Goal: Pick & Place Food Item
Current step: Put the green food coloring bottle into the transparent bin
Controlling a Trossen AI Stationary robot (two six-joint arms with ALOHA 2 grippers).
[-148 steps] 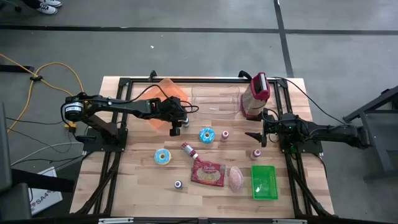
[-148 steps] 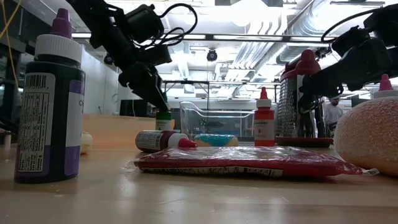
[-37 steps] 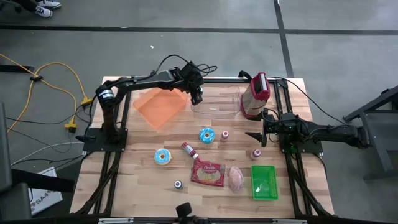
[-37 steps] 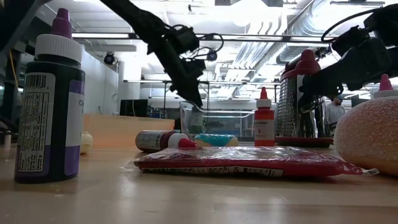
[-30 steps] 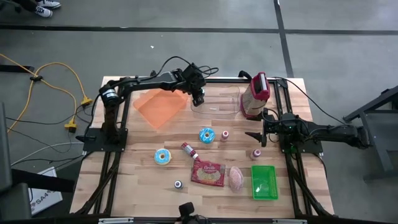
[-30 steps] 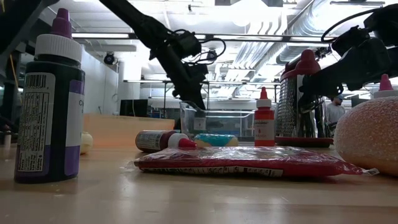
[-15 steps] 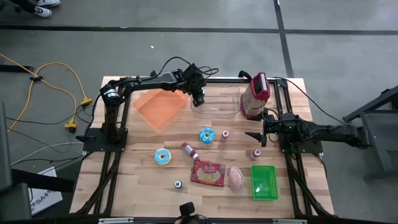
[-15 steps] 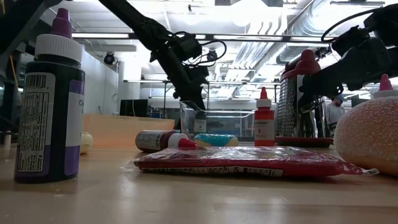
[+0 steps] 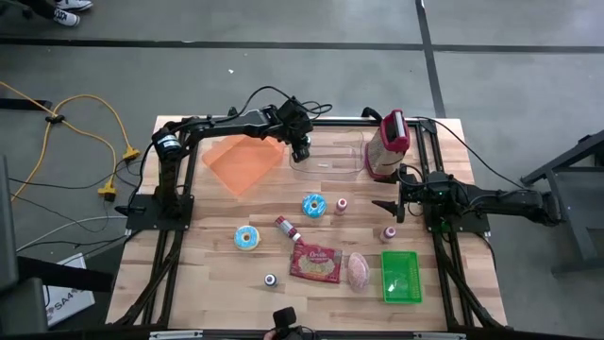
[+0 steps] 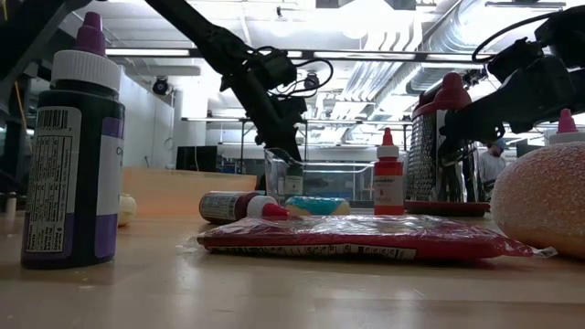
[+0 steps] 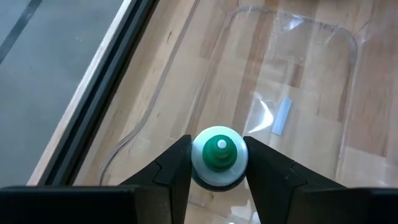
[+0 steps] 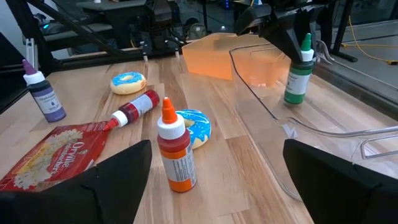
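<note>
Green-capped bottle (image 11: pixel 218 155) clamped in left gripper (image 11: pixel 217 163) jaws over clear container (image 9: pixel 327 156); we lower upright, release gently. Right gripper (image 9: pixel 391 206) jaws wide, idle.

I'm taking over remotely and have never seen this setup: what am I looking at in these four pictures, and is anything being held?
Two robot arms work at a wooden table. One picture looks straight down, one level across the tabletop, and one from each wrist. The left gripper is closed on a green-capped bottle, holding it over a clear plastic container. The right gripper waits open near an orange-capped bottle. Also lying there: two blue doughnuts, a red popcorn bag, a green basket and a grater.
</note>
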